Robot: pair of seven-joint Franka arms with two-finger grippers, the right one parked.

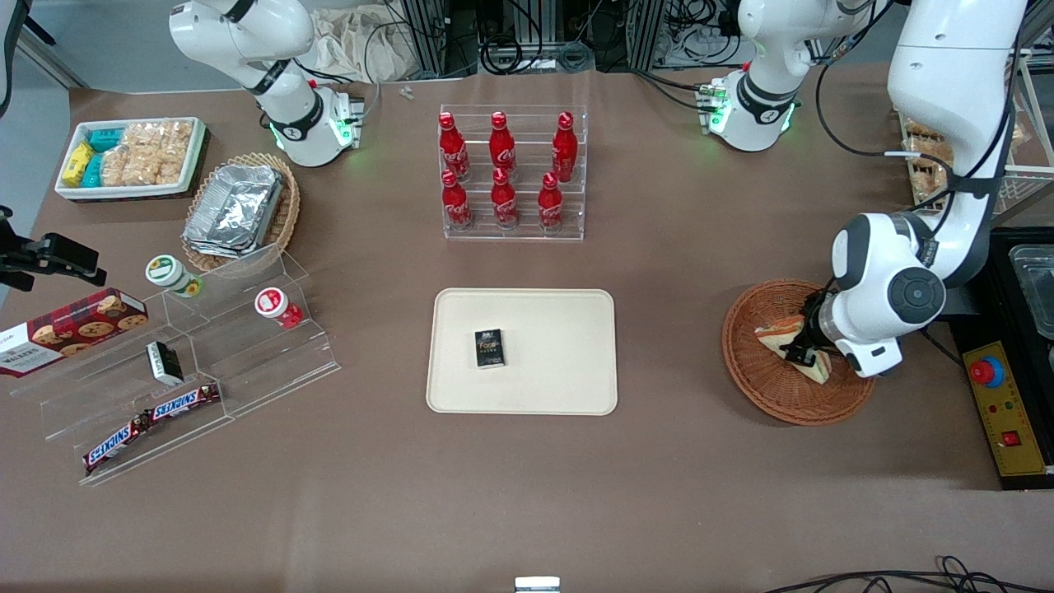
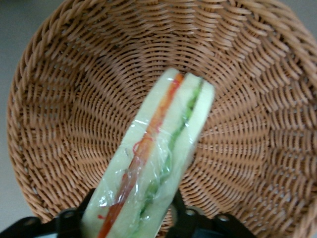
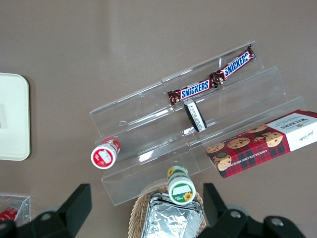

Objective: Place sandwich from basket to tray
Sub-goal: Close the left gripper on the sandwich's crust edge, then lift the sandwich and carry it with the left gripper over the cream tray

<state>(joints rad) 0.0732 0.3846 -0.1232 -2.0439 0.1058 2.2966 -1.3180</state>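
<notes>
The sandwich [image 1: 784,335], a plastic-wrapped pale wedge with orange, red and green filling, is in the round reddish-brown wicker basket [image 1: 778,402] toward the working arm's end of the table. My left gripper [image 1: 800,356] is down in the basket, shut on the sandwich. In the left wrist view the sandwich [image 2: 168,134] fills the gap between the black fingers [image 2: 181,214], over the basket's woven floor [image 2: 74,99]. I cannot tell whether it is lifted off the floor. The cream-beige tray [image 1: 568,329] lies at the table's middle, apart from the basket.
A small black box [image 1: 490,347] lies on the tray. A clear rack of red cola bottles [image 1: 512,173] stands farther from the front camera than the tray. A black-and-yellow control box [image 1: 1006,412] sits beside the basket. Snack shelves [image 1: 189,362] lie toward the parked arm's end.
</notes>
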